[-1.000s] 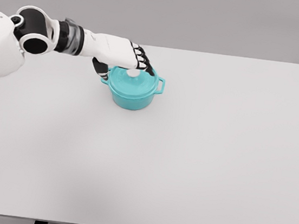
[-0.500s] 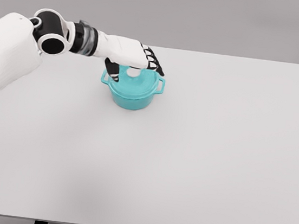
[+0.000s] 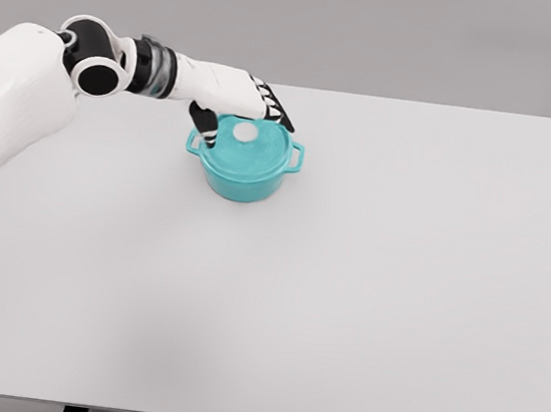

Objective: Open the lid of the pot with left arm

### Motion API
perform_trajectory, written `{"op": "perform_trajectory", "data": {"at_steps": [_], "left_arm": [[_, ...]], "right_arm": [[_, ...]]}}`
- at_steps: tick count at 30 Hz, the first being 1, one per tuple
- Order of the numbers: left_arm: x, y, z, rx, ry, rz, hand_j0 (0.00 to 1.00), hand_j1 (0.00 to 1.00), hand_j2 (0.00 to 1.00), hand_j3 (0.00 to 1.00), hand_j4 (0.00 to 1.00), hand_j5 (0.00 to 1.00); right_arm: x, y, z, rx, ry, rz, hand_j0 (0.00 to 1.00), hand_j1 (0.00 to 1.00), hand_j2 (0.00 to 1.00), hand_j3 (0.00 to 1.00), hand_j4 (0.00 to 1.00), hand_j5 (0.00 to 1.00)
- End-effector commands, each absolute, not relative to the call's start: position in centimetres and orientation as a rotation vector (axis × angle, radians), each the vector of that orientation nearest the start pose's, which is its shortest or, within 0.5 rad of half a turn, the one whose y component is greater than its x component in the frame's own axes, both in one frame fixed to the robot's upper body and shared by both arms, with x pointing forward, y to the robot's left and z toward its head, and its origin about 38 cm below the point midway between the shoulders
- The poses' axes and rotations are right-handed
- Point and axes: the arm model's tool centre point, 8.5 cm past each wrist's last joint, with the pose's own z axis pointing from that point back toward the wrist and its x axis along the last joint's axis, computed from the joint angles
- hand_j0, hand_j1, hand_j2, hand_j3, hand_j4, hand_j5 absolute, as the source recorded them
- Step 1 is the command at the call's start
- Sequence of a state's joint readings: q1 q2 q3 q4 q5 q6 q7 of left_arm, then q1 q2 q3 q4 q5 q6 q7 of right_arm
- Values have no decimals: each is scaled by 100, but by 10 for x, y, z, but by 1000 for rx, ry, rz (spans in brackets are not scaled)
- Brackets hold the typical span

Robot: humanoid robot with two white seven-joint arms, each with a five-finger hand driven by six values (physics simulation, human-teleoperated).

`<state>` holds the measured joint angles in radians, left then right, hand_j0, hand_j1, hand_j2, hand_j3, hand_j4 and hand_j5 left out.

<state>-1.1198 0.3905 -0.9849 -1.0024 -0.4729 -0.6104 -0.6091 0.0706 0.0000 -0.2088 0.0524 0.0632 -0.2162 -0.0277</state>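
The pot [image 3: 245, 165] is teal and round, and it sits just under and in front of the left robot hand [image 3: 236, 101]. Its lid [image 3: 250, 147] is on top, flat and closed, with a small pale knob [image 3: 245, 133] in the middle. A little handle [image 3: 297, 156] sticks out on the side away from the arm.

The robot hand hangs over the back edge of the lid. Its dark fingers [image 3: 275, 109] reach out past the knob and are loosely spread. The thumb [image 3: 205, 127] points down beside the lid, near the other handle. It is not pinching anything that I can see. The knob shows bare, just below the palm.

So I think the job has barely begun. The robot hand has reached the pot, but the lid is not gripped and not lifted. Grabbing the knob and raising the lid are both left to do.

Some things are hard to see. The robot hand covers the back rim of the pot. I cannot tell if the fingertips touch the lid. The right arm is nowhere in sight. All around is the plain white bench [image 3: 365, 297].
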Motion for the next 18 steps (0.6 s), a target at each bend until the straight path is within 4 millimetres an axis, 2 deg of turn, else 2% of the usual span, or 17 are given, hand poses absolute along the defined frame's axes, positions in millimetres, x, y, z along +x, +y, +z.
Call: {"op": "perform_trajectory", "data": {"at_steps": [1, 4, 5, 6, 18], "left_arm": [[530, 146, 236, -463, 1676, 3109, 100, 100, 100, 100, 100, 100], [529, 140, 235, -460, 1667, 3101, 98, 98, 98, 98, 98, 98], [529, 138, 235, -454, 1669, 3098, 89, 89, 89, 89, 89, 89], [529, 139, 237, -456, 1675, 3096, 85, 85, 85, 85, 85, 85], [531, 142, 240, -475, 1665, 3099, 87, 87, 87, 87, 87, 87]], "right_arm": [[-41, -273, -258, -128, -98, -142, 100, 100, 100, 100, 100, 100], [-41, -273, -258, -128, -98, -142, 100, 100, 100, 100, 100, 100], [-41, -273, -258, -128, -98, -142, 100, 100, 100, 100, 100, 100], [-41, -273, -258, -128, -98, -142, 100, 100, 100, 100, 100, 100], [-41, -273, -258, -128, -98, -142, 100, 100, 100, 100, 100, 100]]}}
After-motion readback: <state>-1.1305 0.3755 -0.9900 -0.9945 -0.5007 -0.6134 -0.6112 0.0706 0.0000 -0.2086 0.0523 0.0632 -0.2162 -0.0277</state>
